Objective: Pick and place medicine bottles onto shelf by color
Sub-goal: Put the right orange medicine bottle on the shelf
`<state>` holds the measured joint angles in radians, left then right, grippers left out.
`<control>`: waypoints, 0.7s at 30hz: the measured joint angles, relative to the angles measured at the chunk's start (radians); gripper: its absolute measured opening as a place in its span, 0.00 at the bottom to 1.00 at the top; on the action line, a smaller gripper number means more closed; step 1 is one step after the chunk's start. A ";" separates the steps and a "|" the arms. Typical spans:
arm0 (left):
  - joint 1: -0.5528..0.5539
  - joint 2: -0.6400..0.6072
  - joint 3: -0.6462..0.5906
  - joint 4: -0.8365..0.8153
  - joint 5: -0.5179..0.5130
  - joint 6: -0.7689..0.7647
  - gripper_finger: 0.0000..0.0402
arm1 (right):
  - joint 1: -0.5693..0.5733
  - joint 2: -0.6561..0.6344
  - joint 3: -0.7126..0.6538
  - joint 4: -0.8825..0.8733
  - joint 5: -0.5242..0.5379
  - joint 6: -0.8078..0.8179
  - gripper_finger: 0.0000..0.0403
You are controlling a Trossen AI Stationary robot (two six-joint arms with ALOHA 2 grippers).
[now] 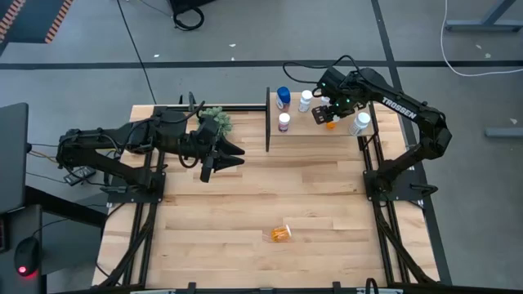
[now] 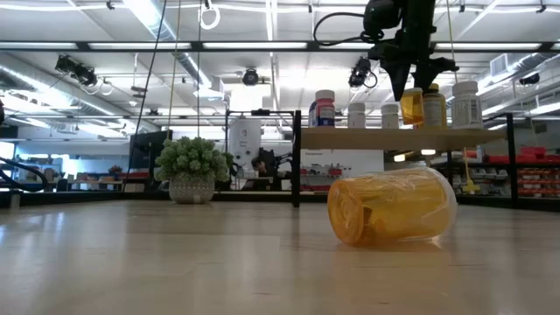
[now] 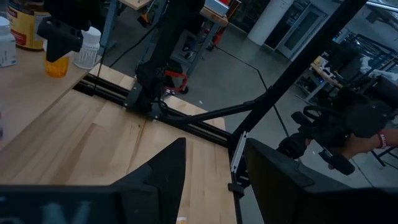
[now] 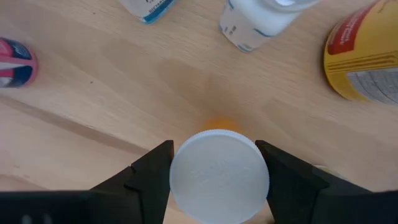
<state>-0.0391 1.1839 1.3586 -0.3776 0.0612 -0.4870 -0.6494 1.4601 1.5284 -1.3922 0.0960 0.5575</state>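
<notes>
An orange medicine bottle with a white cap stands upright over the shelf at the far right, and my right gripper is shut on it from above. Other bottles stand on the shelf: a blue one, a purple-labelled one, white ones and an amber one with a yellow label. A second orange bottle lies on its side on the table near the front. My left gripper hovers open over the table's left half, with nothing between its fingers. My right gripper pinches the orange bottle's white cap by its rim, one finger on each side. The fingers come from above and point steeply down. The bottle is upright below them; whether its base rests on the shelf or hangs just above it I cannot tell.
A green plant in a pot stands at the far edge, left of the shelf's black upright divider. The bottles on the shelf stand close around the held one. Bare wooden tabletop lies between the arms.
</notes>
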 joint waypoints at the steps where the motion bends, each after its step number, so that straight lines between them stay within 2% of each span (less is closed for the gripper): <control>1: 0.000 0.000 0.000 0.000 0.000 0.000 0.43 | -0.005 0.000 0.000 0.005 -0.011 -0.003 0.55; 5: 0.000 0.000 0.000 0.000 0.000 0.000 0.43 | -0.018 0.000 0.000 0.007 -0.033 -0.018 0.55; 11: 0.001 0.000 0.000 0.000 0.000 0.000 0.43 | -0.019 0.000 0.000 0.005 -0.068 -0.153 0.55; 21: 0.001 0.000 0.000 -0.001 0.000 -0.001 0.43 | -0.080 -0.001 0.000 0.004 -0.126 -0.220 0.55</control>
<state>-0.0383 1.1839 1.3586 -0.3782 0.0612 -0.4882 -0.7297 1.4593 1.5284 -1.3880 -0.0296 0.3380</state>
